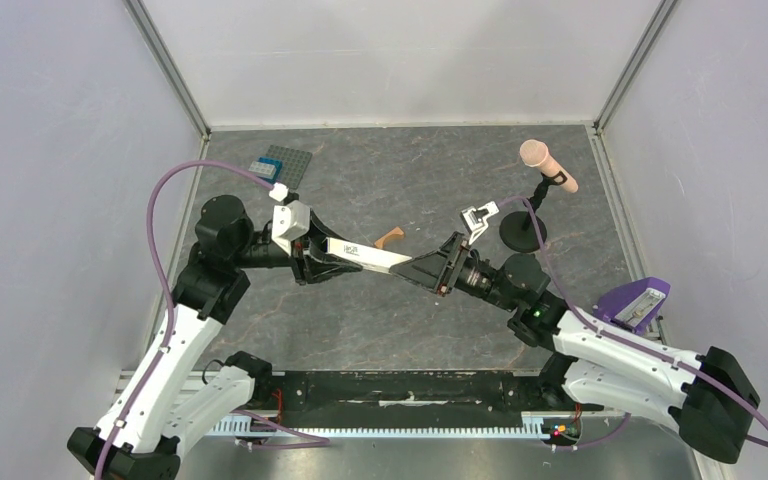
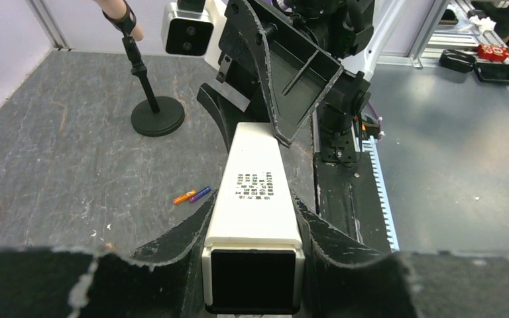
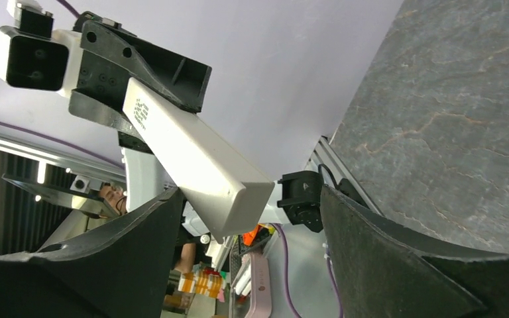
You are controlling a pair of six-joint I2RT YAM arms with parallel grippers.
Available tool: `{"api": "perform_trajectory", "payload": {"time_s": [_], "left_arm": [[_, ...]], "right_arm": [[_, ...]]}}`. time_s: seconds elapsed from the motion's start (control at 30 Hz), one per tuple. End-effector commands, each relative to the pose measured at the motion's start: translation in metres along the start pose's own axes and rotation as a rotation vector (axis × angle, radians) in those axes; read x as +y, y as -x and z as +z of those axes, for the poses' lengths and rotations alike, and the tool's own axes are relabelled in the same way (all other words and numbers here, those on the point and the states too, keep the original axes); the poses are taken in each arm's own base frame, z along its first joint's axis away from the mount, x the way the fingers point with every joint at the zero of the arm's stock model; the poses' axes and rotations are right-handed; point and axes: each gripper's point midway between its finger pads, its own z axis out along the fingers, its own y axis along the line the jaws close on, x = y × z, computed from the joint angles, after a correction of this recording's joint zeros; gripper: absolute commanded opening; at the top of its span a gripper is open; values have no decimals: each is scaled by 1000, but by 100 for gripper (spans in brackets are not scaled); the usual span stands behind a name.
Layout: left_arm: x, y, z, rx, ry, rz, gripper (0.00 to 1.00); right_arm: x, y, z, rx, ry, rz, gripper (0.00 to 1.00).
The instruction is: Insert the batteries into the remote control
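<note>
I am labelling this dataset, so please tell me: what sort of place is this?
Most likely a robotics lab test cell: a left arm and a right arm are bolted at the edge of a grey table, plain walls on metal framing enclose it, and a microphone stands on it.

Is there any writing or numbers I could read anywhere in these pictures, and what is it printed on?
Nothing here can be read.
Remote control: a small block of dark print in several short rows on its white upper face, too small and blurred to make out in any view.
</note>
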Motion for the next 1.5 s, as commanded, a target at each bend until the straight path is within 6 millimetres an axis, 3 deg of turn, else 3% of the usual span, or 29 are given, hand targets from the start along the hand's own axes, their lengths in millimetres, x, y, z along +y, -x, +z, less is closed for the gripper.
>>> {"api": "perform_trajectory", "payload": {"time_s": [0.0,0.37,0.7,0.9,1.2,1.47], "left_arm": [[0,13,-4,-2,13,111,2],[-10,6,-6,15,-30,109,2],[-6,2,-6,26,-11,102,2],[-2,-6,-7,53,8,100,2],[6,-22,-6,98,24,68,2],[25,-51,-6,168,88,32,2]], "right_arm": [[-3,6,-2,-22,-32,-41,77],[-12,19,-6,-54,-96,-117,63],[-10,18,-2,-25,-94,-91,29],[-17,23,-3,-33,-136,-108,22],[-15,35,0,-59,-155,-152,0],[-8,55,1,-151,-130,-209,0]]}}
